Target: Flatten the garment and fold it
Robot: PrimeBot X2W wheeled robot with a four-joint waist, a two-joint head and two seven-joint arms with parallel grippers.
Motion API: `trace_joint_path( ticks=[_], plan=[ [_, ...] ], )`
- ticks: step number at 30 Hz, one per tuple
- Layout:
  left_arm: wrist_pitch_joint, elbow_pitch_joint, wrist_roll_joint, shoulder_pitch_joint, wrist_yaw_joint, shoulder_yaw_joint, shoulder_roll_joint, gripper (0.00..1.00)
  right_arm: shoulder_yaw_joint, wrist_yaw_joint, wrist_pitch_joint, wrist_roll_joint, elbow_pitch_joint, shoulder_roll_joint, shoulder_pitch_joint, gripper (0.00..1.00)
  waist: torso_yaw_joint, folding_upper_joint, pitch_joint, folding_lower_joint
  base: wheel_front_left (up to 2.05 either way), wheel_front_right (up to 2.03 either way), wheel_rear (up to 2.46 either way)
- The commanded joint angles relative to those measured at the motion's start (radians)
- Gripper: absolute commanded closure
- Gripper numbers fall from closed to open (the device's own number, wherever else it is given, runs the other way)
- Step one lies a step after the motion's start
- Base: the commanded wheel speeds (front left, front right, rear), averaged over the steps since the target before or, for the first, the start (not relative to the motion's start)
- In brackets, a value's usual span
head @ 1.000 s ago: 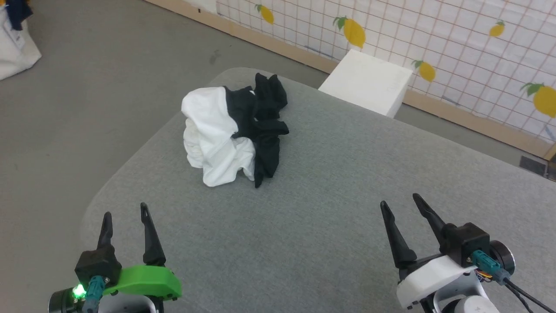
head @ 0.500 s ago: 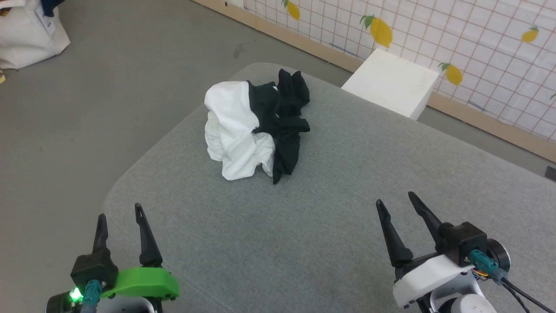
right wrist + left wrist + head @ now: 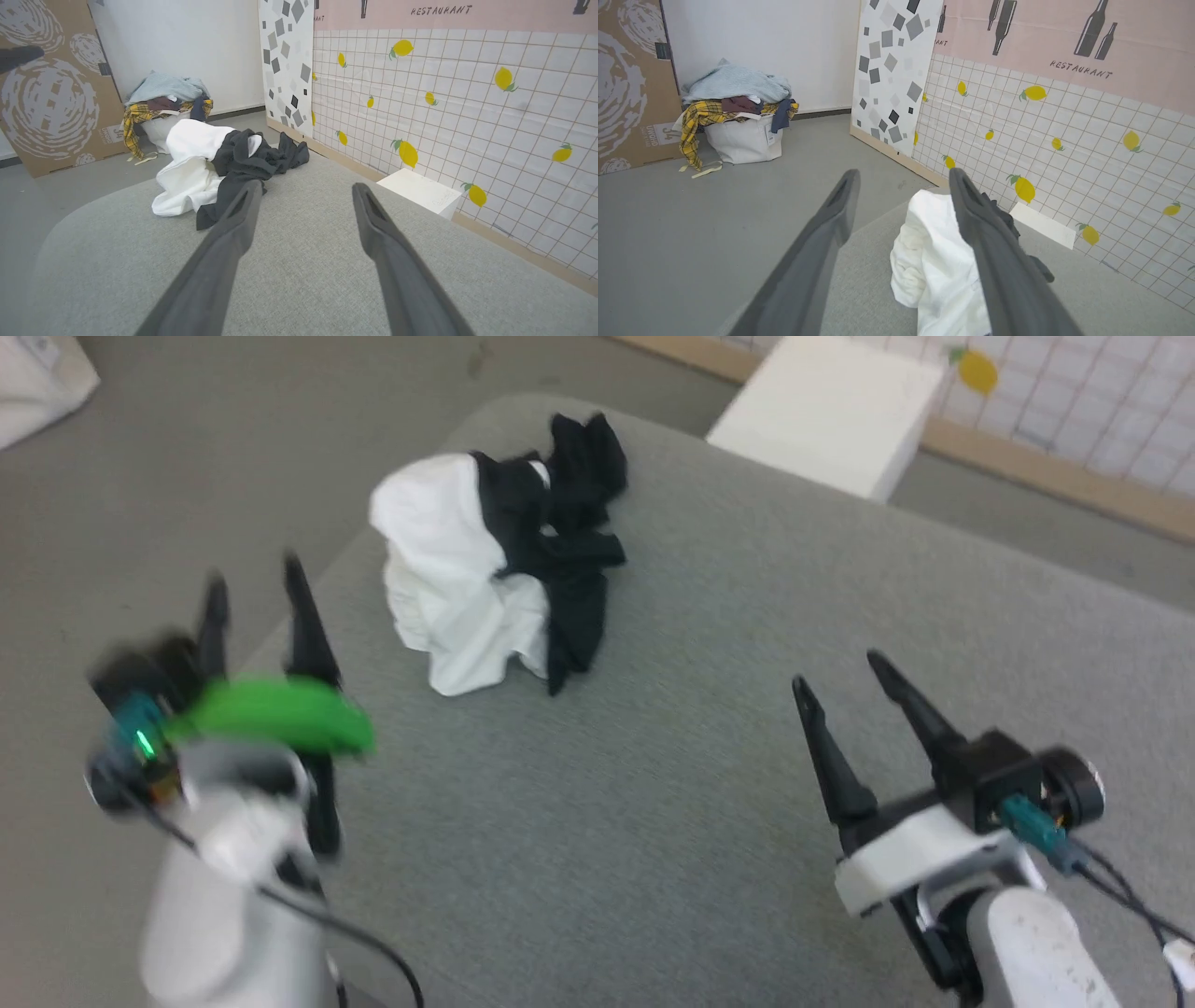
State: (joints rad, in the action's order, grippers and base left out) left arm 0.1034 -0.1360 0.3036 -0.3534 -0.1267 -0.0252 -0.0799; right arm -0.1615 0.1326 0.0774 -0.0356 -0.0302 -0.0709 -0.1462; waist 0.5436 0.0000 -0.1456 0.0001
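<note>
The garment lies crumpled in a heap near the far left corner of the grey table, white body to the left, black sleeves bunched on the right. My left gripper hovers open over the table's left edge, short of the heap and to its left. In the left wrist view the garment lies just past the left gripper, partly behind one finger. My right gripper stands open over the table's middle right, well clear of the cloth. In the right wrist view the garment lies ahead and left of the right gripper.
A white box stands on the floor beyond the table's far edge, against a tiled wall with lemon prints. A white bag heaped with clothes sits on the floor beside a cardboard panel. Grey floor surrounds the table on the left.
My left arm has risen and pushed forward toward the heap, blurred with motion. The right gripper has moved a little at the same height. The head camera has shifted; the garment lies as before.
</note>
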Motion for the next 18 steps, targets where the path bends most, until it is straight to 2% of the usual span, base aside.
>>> trace_joint_path(
  ticks=[1,4,9,13,18],
  plan=[
    [-0.02,-0.009,0.024,-0.071,0.005,-0.017,-0.018,0.0,-0.008,-0.002,-0.005,0.001,0.011,-0.018,-0.03,0.0,-0.157,0.0,-0.178,-0.0001,0.0,0.0,0.0],
    [-0.092,-0.052,0.076,-0.197,0.01,-0.045,-0.035,0.0,-0.016,-0.002,-0.01,-0.004,0.027,-0.044,-0.068,0.0,-0.216,0.0,-0.257,-0.0001,0.0,0.0,0.0],
    [-0.267,-0.189,0.109,-0.402,-0.006,-0.075,-0.121,0.0,-0.034,-0.002,-0.007,-0.017,0.045,-0.082,-0.137,0.0,-0.329,0.0,-0.393,-0.0001,0.0,0.0,0.0],
    [-0.377,-0.272,0.107,-0.473,-0.042,-0.098,-0.189,0.0,-0.042,-0.002,0.009,-0.027,0.039,-0.079,-0.171,0.0,-0.402,0.0,-0.462,-0.0001,0.0,0.0,0.0],
    [-0.491,-0.33,0.141,-0.487,-0.079,-0.141,-0.23,0.0,-0.052,-0.002,0.035,-0.037,0.018,-0.078,-0.198,0.0,-0.461,0.0,-0.511,-0.0001,0.0,0.0,0.0]
  ],
)
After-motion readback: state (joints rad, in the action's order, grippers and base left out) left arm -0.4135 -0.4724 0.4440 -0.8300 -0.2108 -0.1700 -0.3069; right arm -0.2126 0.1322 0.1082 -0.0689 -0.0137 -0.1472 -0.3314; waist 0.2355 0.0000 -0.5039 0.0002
